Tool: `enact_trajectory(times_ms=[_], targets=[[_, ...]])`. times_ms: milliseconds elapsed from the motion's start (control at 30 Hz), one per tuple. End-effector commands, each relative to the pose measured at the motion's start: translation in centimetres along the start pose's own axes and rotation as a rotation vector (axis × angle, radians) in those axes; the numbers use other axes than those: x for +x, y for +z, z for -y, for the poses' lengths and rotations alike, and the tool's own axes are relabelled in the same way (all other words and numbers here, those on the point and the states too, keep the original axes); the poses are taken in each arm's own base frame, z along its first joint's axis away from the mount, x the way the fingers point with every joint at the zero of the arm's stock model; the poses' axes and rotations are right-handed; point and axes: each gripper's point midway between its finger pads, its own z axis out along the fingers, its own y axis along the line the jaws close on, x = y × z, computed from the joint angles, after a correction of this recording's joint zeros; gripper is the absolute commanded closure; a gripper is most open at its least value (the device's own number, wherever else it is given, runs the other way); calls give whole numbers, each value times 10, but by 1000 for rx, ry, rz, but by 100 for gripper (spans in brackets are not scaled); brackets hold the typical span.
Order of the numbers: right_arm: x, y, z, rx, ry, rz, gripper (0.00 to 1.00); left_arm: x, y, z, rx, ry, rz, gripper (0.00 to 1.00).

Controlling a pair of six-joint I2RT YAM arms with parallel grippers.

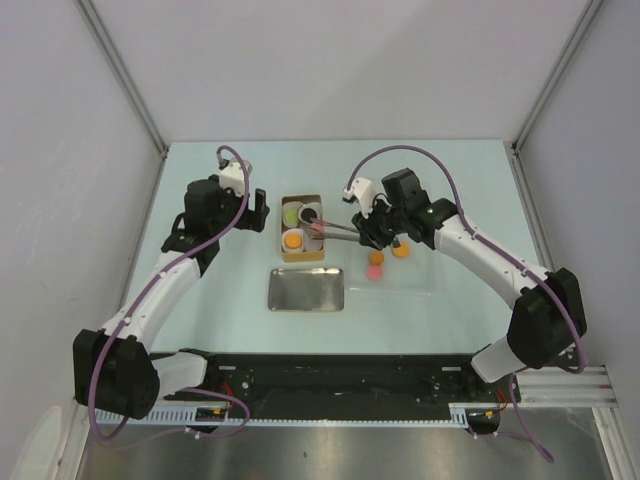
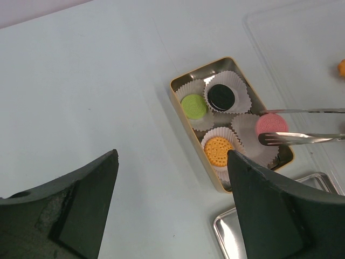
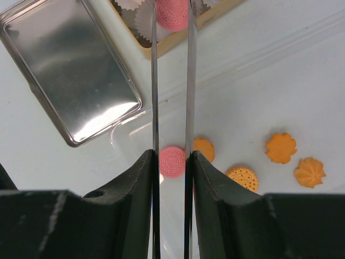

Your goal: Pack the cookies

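**Pink cookie held in tongs over the tin**

The right end effector (image 3: 172, 156) is clenched on a pair of metal tongs (image 3: 154, 81), its two fingers pressing the long blades from either side. A pink cookie (image 2: 271, 124) is pinched between the far tips of the tongs. It sits over a white paper cup (image 2: 245, 129) on the right side of the open tin (image 2: 186, 116); whether it touches the cup cannot be told.

Three other cups in the tin are filled: a green cookie (image 2: 194, 106) and a black cookie (image 2: 220, 95) at the far end, and an orange cookie (image 2: 219, 151) nearer the arms.

The left end effector (image 2: 172, 154) is released, with its fingers spread wide. It hangs above the bare tabletop (image 1: 240, 320) just left of the tin and holds nothing.

The tin's silver lid (image 1: 306, 289) lies flat on the tabletop, near the tin on the arms' side.

To the right of the tin, the loose cookies (image 3: 241, 177) rest on a clear tray (image 1: 420, 282) (four orange ones and a second pink one, seen from the right wrist), directly under the right end effector
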Motion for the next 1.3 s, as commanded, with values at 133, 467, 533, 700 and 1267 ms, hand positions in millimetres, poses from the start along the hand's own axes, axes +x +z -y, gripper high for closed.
enact_trajectory(times_ms=[133, 467, 533, 700, 1267], targets=[[-36, 3, 6, 23, -36, 94, 80, -13, -1, -3, -8, 8, 44, 13], [-34, 9, 5, 18, -43, 80, 80, -13, -1, -4, -10, 11, 44, 13], [-32, 10, 6, 19, -44, 75, 80, -13, -1, -4, -10, 10, 43, 13], [-29, 14, 6, 16, -44, 65, 80, -13, -1, -4, -11, 13, 42, 14], [-23, 19, 7, 17, -46, 40, 68, -9, 0, -4, -11, 13, 36, 14]])
